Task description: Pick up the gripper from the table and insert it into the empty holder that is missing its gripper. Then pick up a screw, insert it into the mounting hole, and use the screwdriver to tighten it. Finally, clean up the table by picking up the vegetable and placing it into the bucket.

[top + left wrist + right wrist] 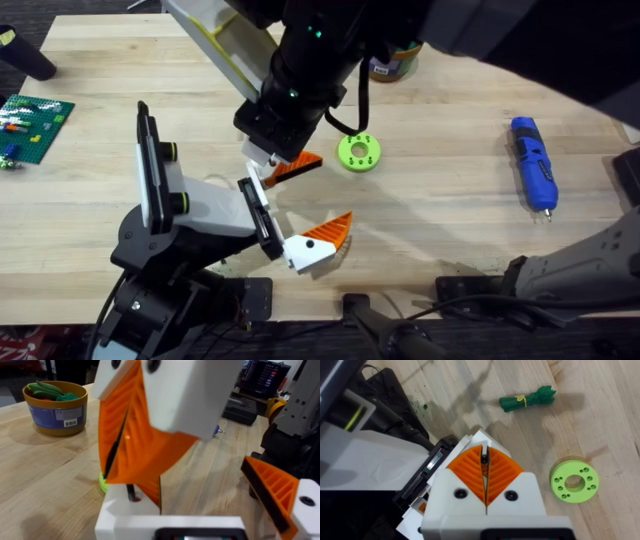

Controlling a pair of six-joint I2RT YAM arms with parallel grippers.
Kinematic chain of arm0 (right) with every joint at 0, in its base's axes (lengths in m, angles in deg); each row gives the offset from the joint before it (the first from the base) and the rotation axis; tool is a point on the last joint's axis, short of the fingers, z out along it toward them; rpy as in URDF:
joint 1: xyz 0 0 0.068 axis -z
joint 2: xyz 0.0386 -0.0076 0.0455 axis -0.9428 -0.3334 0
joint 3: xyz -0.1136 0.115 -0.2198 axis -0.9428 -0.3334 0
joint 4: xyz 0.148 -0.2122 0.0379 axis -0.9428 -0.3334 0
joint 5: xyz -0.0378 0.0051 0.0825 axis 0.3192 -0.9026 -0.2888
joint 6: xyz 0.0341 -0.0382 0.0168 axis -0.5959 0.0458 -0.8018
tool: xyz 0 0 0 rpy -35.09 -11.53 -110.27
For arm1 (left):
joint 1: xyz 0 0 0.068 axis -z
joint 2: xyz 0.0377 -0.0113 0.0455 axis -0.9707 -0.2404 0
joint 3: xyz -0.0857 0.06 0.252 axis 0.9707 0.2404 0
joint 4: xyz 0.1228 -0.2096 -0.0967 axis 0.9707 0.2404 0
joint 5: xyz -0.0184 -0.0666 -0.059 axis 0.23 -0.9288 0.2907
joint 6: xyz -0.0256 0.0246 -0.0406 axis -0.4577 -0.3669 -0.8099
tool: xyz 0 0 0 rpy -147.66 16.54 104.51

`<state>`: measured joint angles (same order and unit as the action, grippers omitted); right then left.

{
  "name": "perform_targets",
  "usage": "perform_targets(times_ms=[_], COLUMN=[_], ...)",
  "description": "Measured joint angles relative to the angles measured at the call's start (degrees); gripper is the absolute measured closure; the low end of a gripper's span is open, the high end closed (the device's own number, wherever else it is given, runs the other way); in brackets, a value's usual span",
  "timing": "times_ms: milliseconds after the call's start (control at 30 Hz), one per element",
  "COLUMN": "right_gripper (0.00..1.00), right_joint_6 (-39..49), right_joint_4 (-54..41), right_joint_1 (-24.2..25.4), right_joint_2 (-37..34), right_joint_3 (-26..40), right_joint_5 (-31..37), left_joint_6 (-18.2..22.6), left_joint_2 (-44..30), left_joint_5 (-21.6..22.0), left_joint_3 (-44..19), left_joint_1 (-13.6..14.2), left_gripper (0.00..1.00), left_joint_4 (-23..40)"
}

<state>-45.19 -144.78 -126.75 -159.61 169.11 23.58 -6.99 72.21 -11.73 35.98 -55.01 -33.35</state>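
The orange wedge gripper [297, 166] hangs tilted mid-surface, apparently touching the black holder [258, 216]. The blue screwdriver [532, 164] lies flat near the surface's [450, 200] right edge.

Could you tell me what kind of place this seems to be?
Probably a robotics workbench: a wooden table with a blue screwdriver, a gripper unit on a stand, and monitors behind.
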Motion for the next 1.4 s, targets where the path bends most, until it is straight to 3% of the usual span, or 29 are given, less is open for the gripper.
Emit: perform_targets(times_ms=[333,767,1067,1400], right_gripper=[0.994,0.995,0.994,0.995], right_joint_6=[0.0,0.2,-1.3,-1.7], right_joint_4=[-0.7,-0.3,4.2,5.8], right_joint_1=[1.2,2.9,2.9,2.9], right_joint_2=[0.3,7.3,7.0,6.9], right_joint_3=[0.0,-0.2,-7.2,-7.6], right_joint_5=[0.0,-0.3,-2.6,-4.4], left_joint_6=[-0.4,-0.4,-0.3,-0.3], left_joint_2=[0.0,0.0,0.0,0.0], left_joint_5=[0.0,0.0,0.0,0.0], left_joint_3=[0.0,0.0,0.0,0.0], left_joint_1=[0.0,0.0,0.0,0.0], left_gripper=[0.015,0.015,0.015,0.015], left_joint_4=[0.1,0.1,0.1,0.1])
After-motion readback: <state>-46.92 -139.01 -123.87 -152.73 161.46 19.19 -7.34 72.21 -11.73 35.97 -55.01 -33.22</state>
